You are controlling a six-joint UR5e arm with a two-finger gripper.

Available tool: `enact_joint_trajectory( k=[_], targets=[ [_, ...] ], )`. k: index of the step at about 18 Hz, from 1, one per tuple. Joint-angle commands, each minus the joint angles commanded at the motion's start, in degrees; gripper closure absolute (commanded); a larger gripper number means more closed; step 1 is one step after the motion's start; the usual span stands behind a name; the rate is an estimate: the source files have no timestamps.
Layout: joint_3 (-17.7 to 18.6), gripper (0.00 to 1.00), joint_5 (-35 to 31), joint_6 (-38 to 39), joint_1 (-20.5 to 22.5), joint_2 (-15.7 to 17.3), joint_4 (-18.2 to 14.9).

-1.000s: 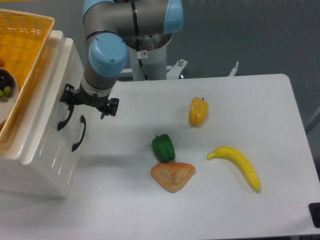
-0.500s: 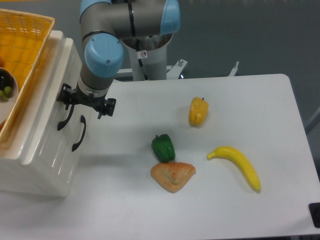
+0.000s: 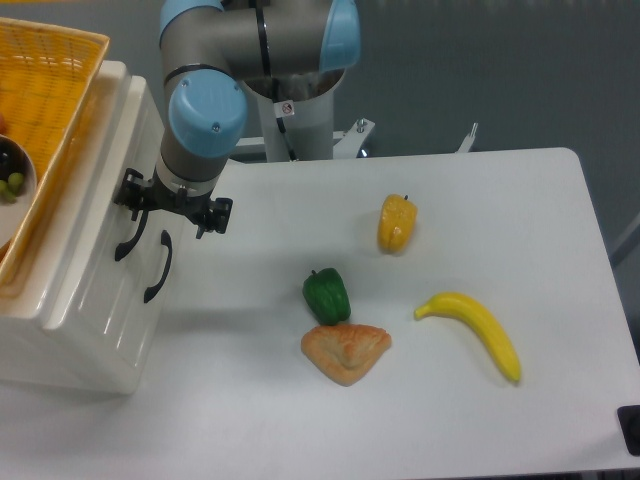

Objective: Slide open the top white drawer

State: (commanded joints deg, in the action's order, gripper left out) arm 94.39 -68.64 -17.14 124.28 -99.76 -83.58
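Barely shifted since a moment ago, my claw (image 3: 140, 205) hangs by the glossy cream-white top drawer's (image 3: 105, 215) curved black handle (image 3: 130, 235), grip unclear, drawer unopened.

The gripper (image 3: 168, 212) is seen from behind its wrist, with its fingers visible on either side and the jaws wide open; contact with the handle of the top white drawer (image 3: 125, 190) cannot be confirmed. The upper end of that handle is covered by the gripper, and the seam between the top white drawer and the lower drawer (image 3: 120, 290) is too faint to trace. The yellow wicker basket (image 3: 60, 70) and the bowl (image 3: 18, 195) inside it are cut off by the left edge, and the small items in the bowl are too small to identify.
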Motion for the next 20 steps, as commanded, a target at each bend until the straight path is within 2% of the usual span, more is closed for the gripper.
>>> enact_joint_trajectory(
  k=[20],
  targets=[
    [0.18, 0.0, -0.35, 0.0, -0.18, -0.7, 0.17]
  ],
)
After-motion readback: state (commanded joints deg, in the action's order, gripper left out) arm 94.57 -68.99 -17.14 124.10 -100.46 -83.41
